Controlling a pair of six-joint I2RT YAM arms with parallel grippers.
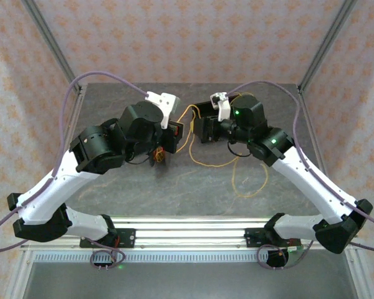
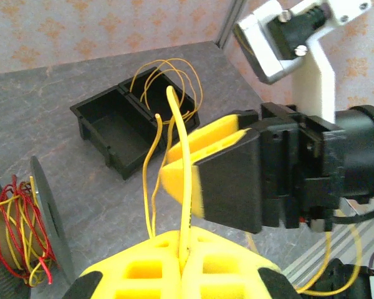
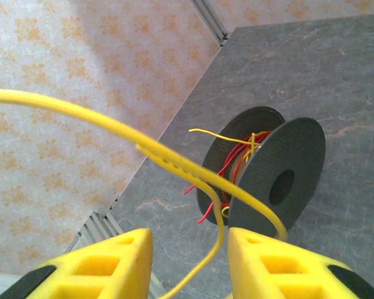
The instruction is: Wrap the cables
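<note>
Thin yellow and orange cables (image 2: pixel 179 131) looked light, floppy and springy, looping loosely over the grey bench (image 1: pixel 112 193). Left fingers (image 2: pixel 143 271) were clamped on one yellow strand. Right fingers (image 3: pixel 112 261) stood apart, strand in the gap, ungripped. Best to pinch close to the left hold.

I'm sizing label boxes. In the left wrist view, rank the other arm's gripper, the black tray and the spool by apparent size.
1. right gripper, nearest the camera, which inflates it.
2. black tray.
3. spool, cropped by the frame edge, so unsure against the tray.
</note>
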